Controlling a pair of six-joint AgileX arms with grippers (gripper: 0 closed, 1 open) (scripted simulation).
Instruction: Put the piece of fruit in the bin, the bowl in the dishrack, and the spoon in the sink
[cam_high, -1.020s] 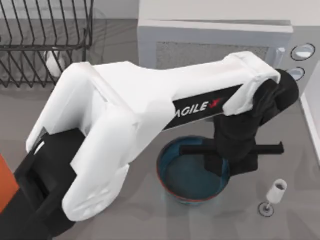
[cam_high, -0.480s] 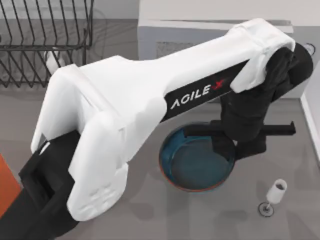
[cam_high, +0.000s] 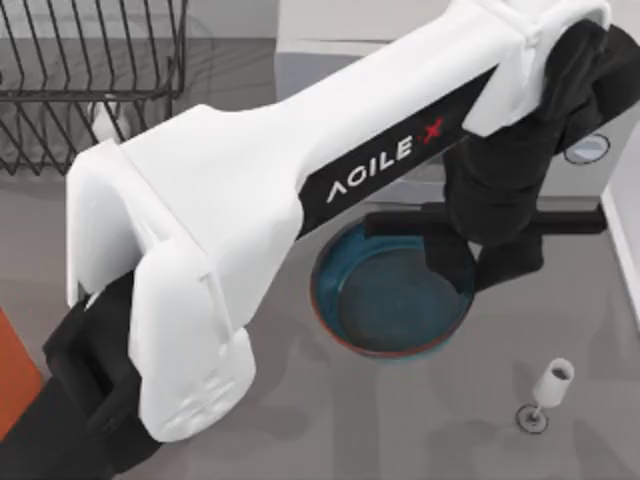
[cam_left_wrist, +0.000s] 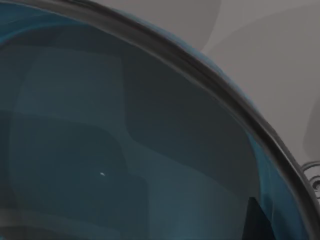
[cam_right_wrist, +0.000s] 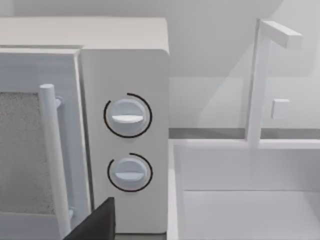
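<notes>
Grey table (cam_high: 400, 430), left tool (cam_high: 470, 270) on bowl (cam_high: 385, 310) rim.

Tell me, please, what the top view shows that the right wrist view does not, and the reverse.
Top view alone: the left gripper at the right edge of the teal bowl, the black dishrack at upper left, a small wine glass, an orange corner of the bin.
Right wrist view alone: the white sink with its faucet, and the microwave's handle.
Both: the white microwave, with a knob.
</notes>
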